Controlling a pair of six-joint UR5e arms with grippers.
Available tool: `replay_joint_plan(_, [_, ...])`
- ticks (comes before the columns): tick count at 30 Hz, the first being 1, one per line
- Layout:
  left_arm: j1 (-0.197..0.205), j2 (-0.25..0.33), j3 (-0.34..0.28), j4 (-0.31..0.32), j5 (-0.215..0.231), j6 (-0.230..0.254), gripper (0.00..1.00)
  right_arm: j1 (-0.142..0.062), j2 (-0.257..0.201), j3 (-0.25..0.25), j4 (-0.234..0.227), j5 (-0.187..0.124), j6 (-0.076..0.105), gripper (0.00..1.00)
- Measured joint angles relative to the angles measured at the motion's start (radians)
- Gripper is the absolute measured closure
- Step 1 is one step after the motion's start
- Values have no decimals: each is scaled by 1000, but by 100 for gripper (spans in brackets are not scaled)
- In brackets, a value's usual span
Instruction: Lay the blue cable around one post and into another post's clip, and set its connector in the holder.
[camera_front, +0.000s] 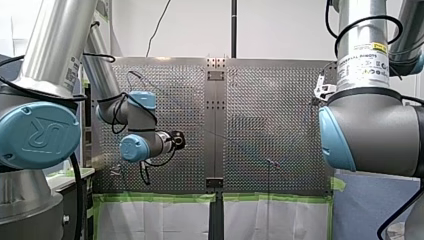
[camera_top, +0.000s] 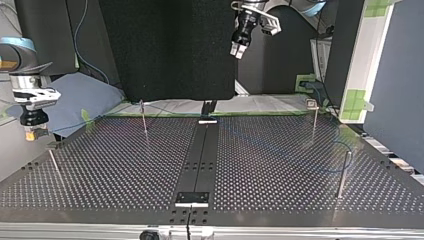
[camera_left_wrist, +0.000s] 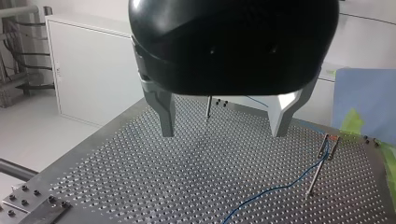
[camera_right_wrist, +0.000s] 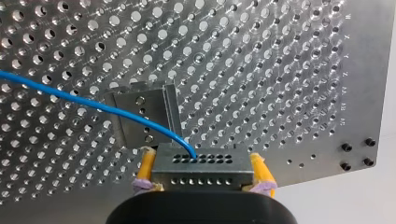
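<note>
**Connector gripped, holder waiting**

The connector (camera_right_wrist: 201, 175) is clamped between the yellow pads of the right arm's tool (camera_right_wrist: 202, 161), held clear of the desk; the blue cable (camera_right_wrist: 93, 105) leaves its upper face and trails off to one side; the holder (camera_right_wrist: 140, 116) sits empty just ahead of that tool, so seating the connector looks like the step left. The left arm's tool (camera_left_wrist: 223, 133) hangs wide open, gripping nothing; off to its side the cable climbs a clip post (camera_left_wrist: 320, 168), though I cannot tell whether it is properly caught. The desk (camera_left_wrist: 140, 177) is perforated metal; a white cabinet (camera_left_wrist: 93, 70) stands beyond it.
</note>
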Motion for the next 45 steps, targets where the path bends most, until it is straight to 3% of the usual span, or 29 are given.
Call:
replay_joint_plan(3, [0,0,0,0,0,0,0,2,11,-12,14,-5,-10,100])
replay_joint_plan(10, [0,0,1,0,0,0,0,7,65,-52,51,-17,-54,100])
replay_joint_plan(14, [0,0,3,0,0,0,0,10,89,-59,55,-23,-67,100])
replay_joint_plan(21, [0,0,5,-1,0,0,0,20,104,-68,47,-56,-83,100])
replay_joint_plan(25, [0,0,5,-1,0,-1,0,25,108,-72,46,-80,-109,100])
replay_joint_plan(31, [0,0,5,-3,-1,-1,0,26,108,-76,38,-91,-145,100])
replay_joint_plan(40, [0,0,5,-4,-2,-2,0,22,108,-86,32,-96,-151,100])
replay_joint_plan(45, [0,0,5,-4,-2,-2,0,24,108,-87,28,-96,-142,100])
